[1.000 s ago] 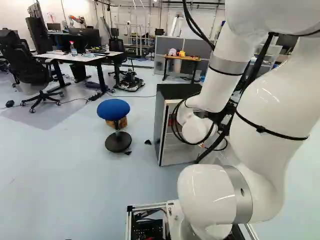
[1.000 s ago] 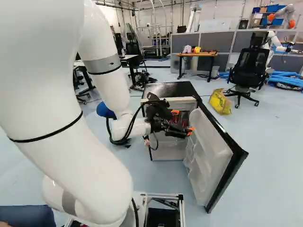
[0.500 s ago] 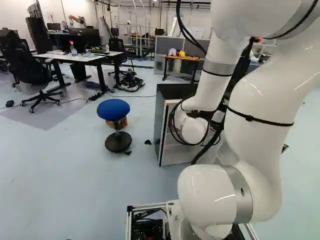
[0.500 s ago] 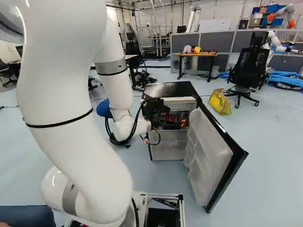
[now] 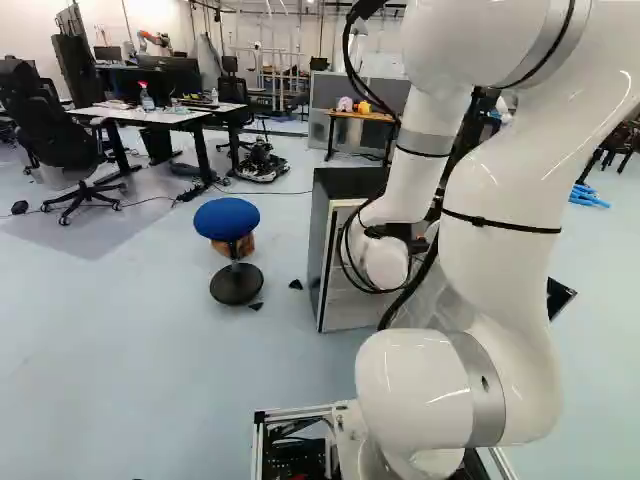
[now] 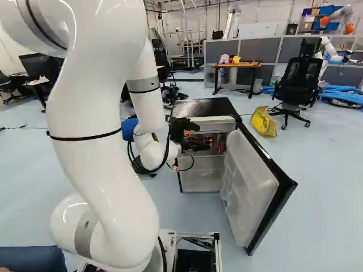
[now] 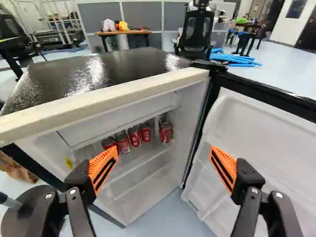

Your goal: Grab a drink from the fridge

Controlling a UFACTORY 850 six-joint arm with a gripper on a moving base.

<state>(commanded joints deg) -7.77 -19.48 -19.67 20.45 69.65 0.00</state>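
Standing fridge (image 5: 345,182), left base view: right of the middle, its front mostly behind the arm (image 5: 500,230); what is inside can't be made out from here.
Door (image 6: 249,181), right base view: swung wide; arm's far end reaches the opening from the side away from the door.
Gripper (image 7: 164,155), wrist view: open, orange pads (image 7: 102,169) wide apart, nothing held. Fridge opening lies ahead.
Cans (image 7: 122,142), wrist view: at least five red ones in a row on the upper shelf (image 7: 140,160), below the white compartment front.
Can direction: upright, long axis running from shelf up; the row itself goes across the shelf.
End can (image 7: 165,132): by the inner wall on the door side, a gap between it and the rest. Probably the easiest pick.
Can handling: likely full, so modestly heavy; stiff while sealed, thin wall could dent if squeezed hard. Smooth, maybe damp from cold, so slippery.
Can hold: pads to opposite sides of the round wall, about mid-height, keeping it upright.
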